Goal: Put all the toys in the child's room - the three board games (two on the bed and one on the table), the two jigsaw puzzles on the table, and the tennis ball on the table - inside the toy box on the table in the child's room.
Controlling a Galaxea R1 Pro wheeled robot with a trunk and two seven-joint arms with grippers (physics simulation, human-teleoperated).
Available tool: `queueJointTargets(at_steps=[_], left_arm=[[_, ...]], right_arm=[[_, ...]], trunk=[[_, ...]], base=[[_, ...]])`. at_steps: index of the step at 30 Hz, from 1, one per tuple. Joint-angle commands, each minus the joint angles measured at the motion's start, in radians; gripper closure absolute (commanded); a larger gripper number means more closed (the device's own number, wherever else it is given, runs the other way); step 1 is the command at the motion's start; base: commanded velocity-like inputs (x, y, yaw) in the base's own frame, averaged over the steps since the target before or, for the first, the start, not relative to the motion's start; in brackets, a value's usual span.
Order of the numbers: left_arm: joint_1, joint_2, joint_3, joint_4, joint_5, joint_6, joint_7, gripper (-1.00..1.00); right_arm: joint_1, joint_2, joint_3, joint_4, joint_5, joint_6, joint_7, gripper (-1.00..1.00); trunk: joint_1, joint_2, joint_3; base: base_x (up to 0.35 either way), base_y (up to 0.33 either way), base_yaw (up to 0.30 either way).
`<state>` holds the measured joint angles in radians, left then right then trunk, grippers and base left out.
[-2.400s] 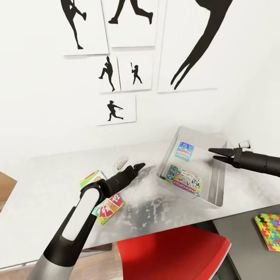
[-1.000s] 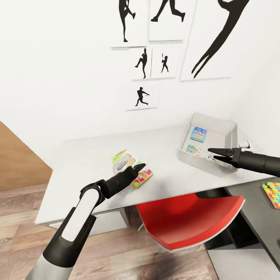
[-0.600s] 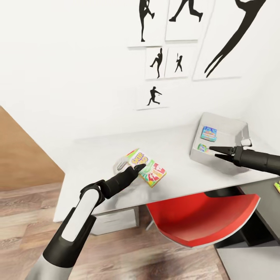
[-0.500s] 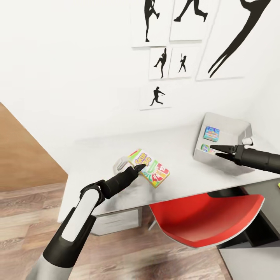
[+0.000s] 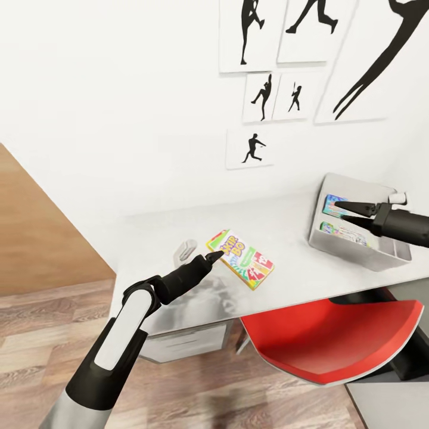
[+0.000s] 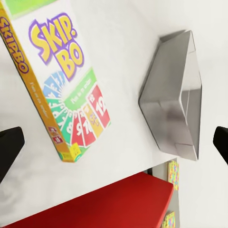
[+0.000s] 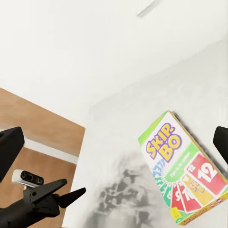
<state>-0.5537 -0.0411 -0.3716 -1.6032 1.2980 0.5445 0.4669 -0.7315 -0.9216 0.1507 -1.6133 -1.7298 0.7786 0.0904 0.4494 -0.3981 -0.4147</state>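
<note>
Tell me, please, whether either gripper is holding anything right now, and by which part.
Nothing is held. The left gripper is open beside the SKIP-BO box, which lies flat on the table. The right gripper is open and empty in front of the toy box.

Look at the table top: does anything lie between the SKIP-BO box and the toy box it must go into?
Nothing visible does. The SKIP-BO box lies flat on the table, and the stretch of table top between it and the toy box is bare.

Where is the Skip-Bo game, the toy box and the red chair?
Skip-Bo game (image 5: pixel 241 260): head view, middle of its printed lid.
Toy box (image 5: pixel 351 248): head view, its near grey wall.
Red chair (image 5: pixel 322 339): head view, middle of the seat.
</note>
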Motion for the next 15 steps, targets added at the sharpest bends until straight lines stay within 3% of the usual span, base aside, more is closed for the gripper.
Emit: queueJointTargets(at_steps=[1, 7, 9, 12, 14, 15], left_arm=[[-0.001, 0.000, 0.000, -0.001, 0.010, 0.001, 0.010, -1.00], [-0.001, 0.000, 0.000, -0.001, 0.010, 0.001, 0.010, -1.00], [-0.001, 0.001, 0.000, -0.001, 0.010, 0.001, 0.010, -1.00], [-0.001, 0.001, 0.001, -0.001, 0.010, 0.001, 0.010, -1.00], [-0.001, 0.001, 0.001, -0.001, 0.010, 0.001, 0.010, -1.00], [-0.001, 0.001, 0.001, -0.001, 0.010, 0.001, 0.010, -1.00]], right_arm=[[-0.006, 0.006, 0.000, 0.001, 0.007, 0.002, -0.002, -1.00], [-0.012, 0.041, -0.001, 0.001, 0.027, 0.007, -0.053, -1.00], [-0.012, 0.080, 0.004, 0.001, 0.054, 0.011, -0.102, -1.00], [-0.012, 0.102, 0.009, 0.001, 0.071, 0.013, -0.125, -1.00], [-0.011, 0.148, 0.023, 0.002, 0.110, 0.020, -0.164, -1.00], [-0.011, 0.148, 0.023, 0.002, 0.110, 0.020, -0.164, -1.00]], trunk=[[0.001, -0.002, -0.002], [0.001, -0.002, -0.002], [0.001, -0.002, -0.002], [0.001, -0.002, -0.002], [0.001, -0.002, -0.002], [0.001, -0.002, -0.002]], base=[[0.007, 0.042, 0.000], [0.007, 0.034, 0.000], [0.035, 0.087, 0.000], [0.055, 0.128, 0.000], [0.076, 0.176, 0.000], [0.080, 0.186, 0.000]])
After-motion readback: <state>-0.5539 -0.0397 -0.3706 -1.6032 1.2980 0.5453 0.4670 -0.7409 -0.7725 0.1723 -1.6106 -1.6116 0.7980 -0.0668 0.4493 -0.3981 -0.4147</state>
